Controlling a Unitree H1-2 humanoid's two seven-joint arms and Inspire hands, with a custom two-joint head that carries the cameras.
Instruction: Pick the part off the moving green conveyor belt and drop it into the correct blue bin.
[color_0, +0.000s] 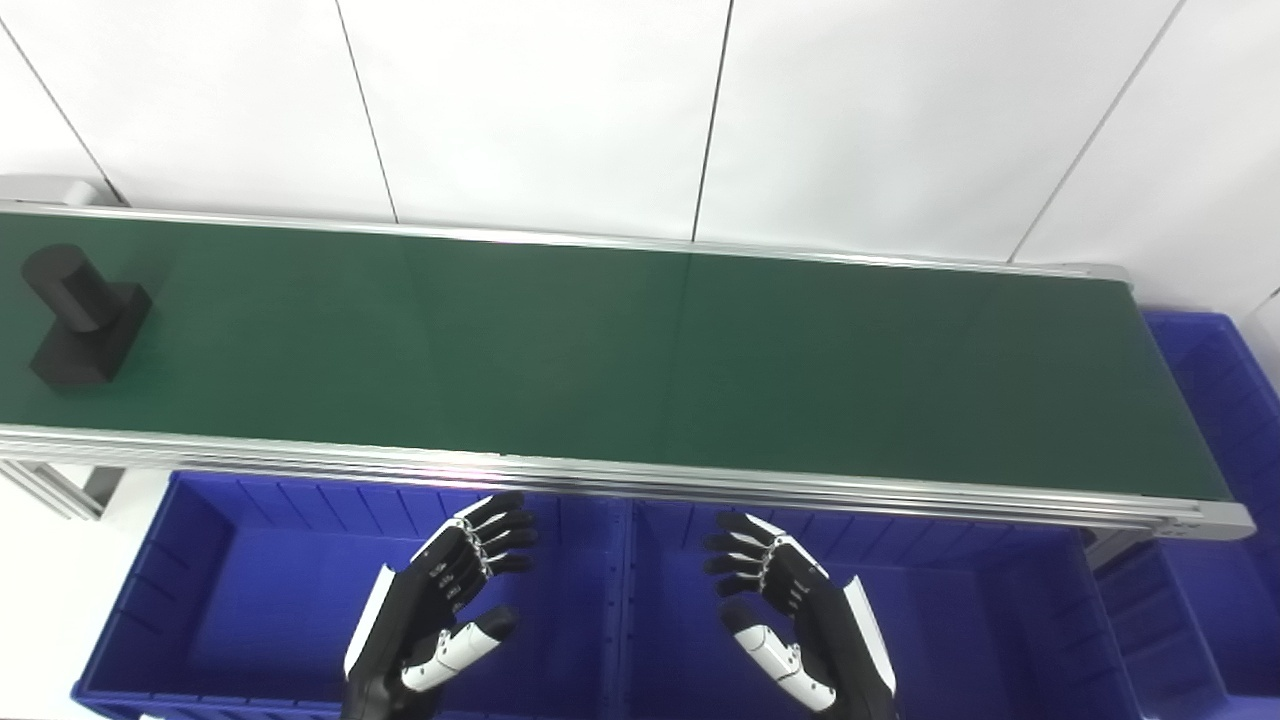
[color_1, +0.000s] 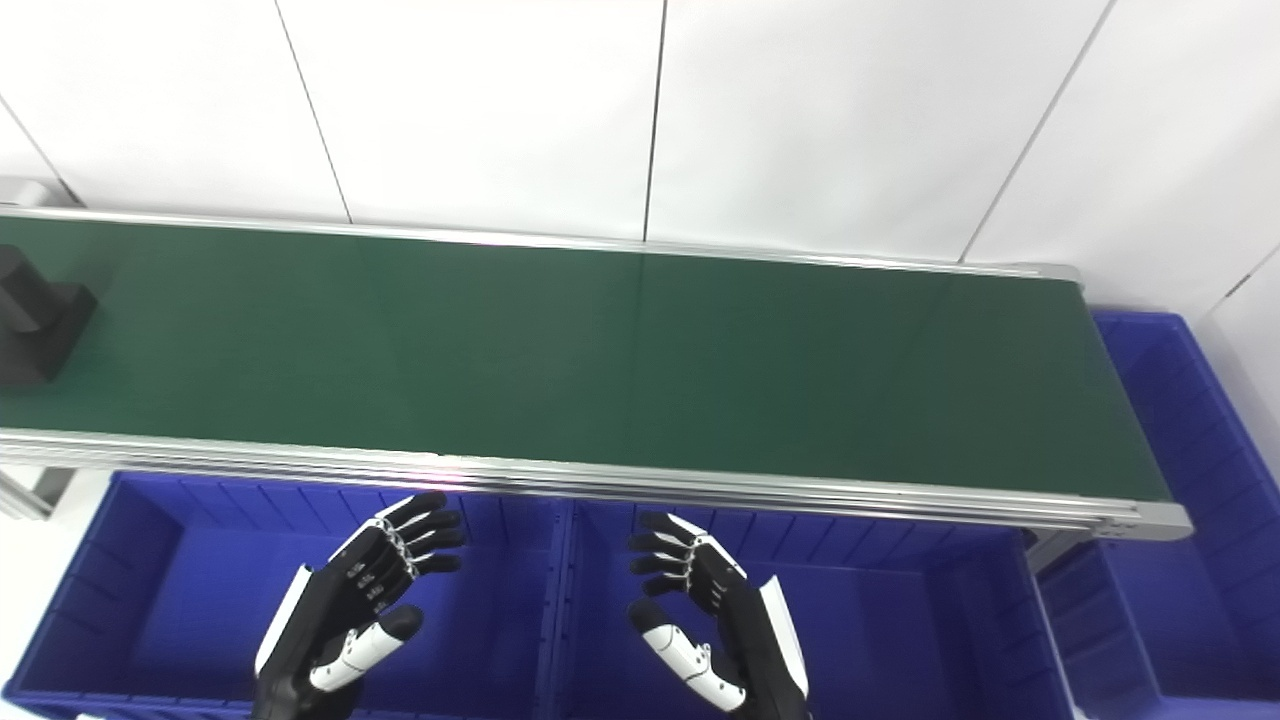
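Black part (color_0: 75, 315): being carried at the far left of the green conveyor belt (color_0: 640, 350), before white wall panels (color_0: 540, 110). Left hand (color_0: 440, 610) and right hand (color_0: 795, 625): being held open and empty over blue bins (color_0: 240, 600), well apart from it.

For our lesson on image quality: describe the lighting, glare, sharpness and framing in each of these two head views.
Left eye view: even, bright light; soft sheen on the green belt; a glare spot on its near rail; the black part shows whole, with little surface detail. Right eye view: the same lighting; the part is cropped by the left edge; the left hand and right hand look sharp, with no motion blur.
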